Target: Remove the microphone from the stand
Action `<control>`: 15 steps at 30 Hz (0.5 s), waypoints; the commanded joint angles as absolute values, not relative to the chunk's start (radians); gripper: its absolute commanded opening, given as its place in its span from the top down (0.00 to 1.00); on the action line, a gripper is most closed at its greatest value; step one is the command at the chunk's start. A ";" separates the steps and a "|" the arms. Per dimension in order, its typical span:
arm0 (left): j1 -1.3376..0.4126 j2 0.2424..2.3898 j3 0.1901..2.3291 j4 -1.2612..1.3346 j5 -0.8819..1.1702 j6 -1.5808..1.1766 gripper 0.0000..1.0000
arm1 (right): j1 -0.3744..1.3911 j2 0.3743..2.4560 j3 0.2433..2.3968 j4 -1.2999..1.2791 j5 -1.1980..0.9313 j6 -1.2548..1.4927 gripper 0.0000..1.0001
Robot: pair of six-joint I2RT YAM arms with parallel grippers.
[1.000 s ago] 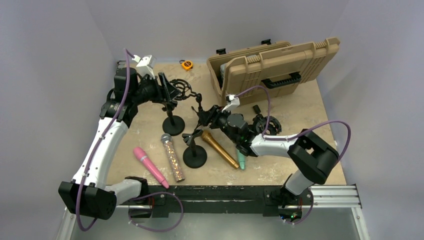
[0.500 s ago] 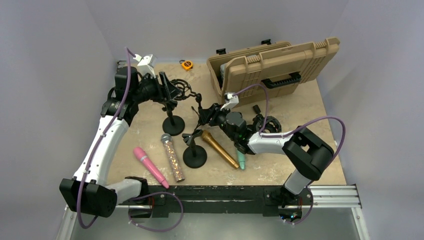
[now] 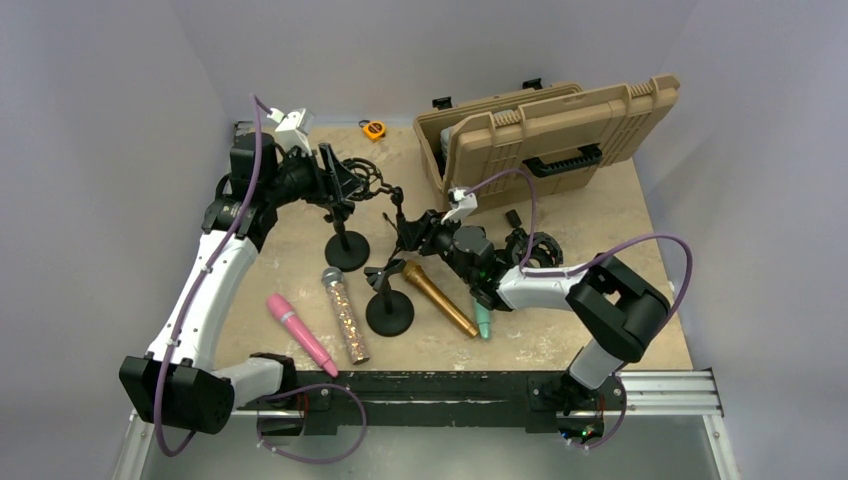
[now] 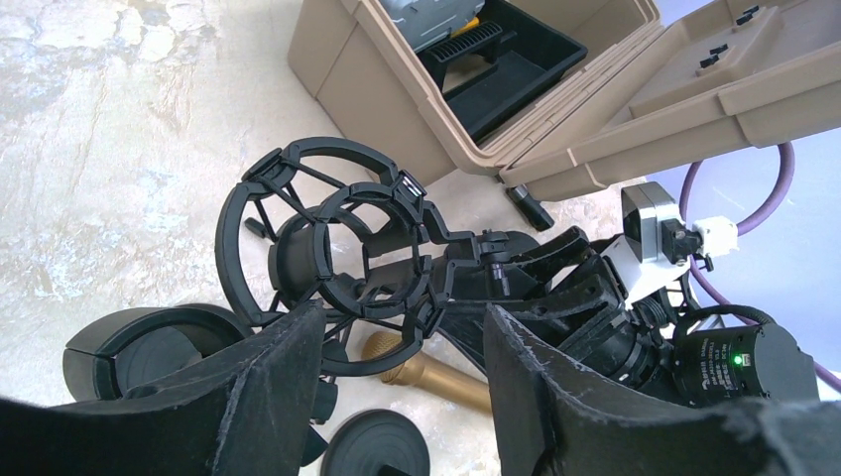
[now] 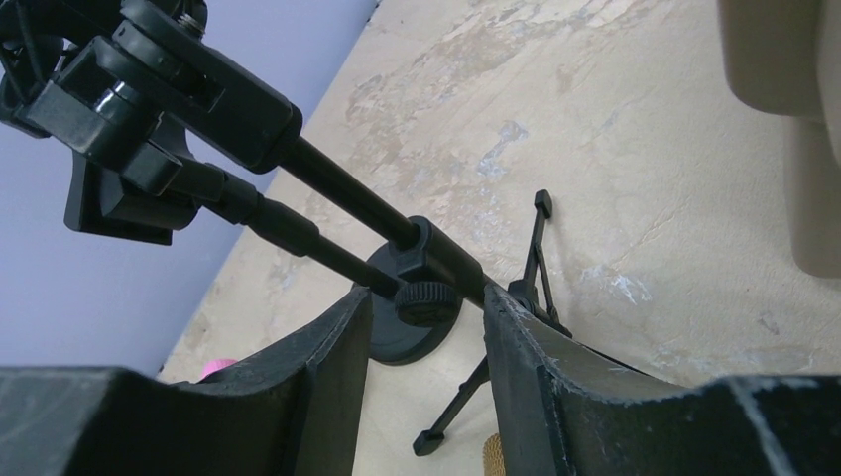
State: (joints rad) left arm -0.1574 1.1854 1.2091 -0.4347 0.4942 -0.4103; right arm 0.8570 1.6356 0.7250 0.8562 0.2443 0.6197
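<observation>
Left gripper (image 4: 402, 317) fingers are wide apart, with the ring holder (image 4: 327, 238) just past them and the gold microphone (image 4: 426, 372) farther on. Right gripper (image 5: 426, 297) fingers are apart around the stand pole (image 5: 327, 178).

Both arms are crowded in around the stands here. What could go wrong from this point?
1. The left fingers straddle the shock mount; a tug could tip its stand, which has only a small round base.
2. The right fingers straddle a pole at its knob; snagging it could knock that pole over onto the gold microphone lying on the table.
3. The two wrists sit very close together, so they may collide.
</observation>
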 commanded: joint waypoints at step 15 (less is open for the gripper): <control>-0.148 1.224 1.236 -0.411 0.509 -0.439 0.42 | 0.869 1.632 0.767 0.881 0.296 0.521 1.00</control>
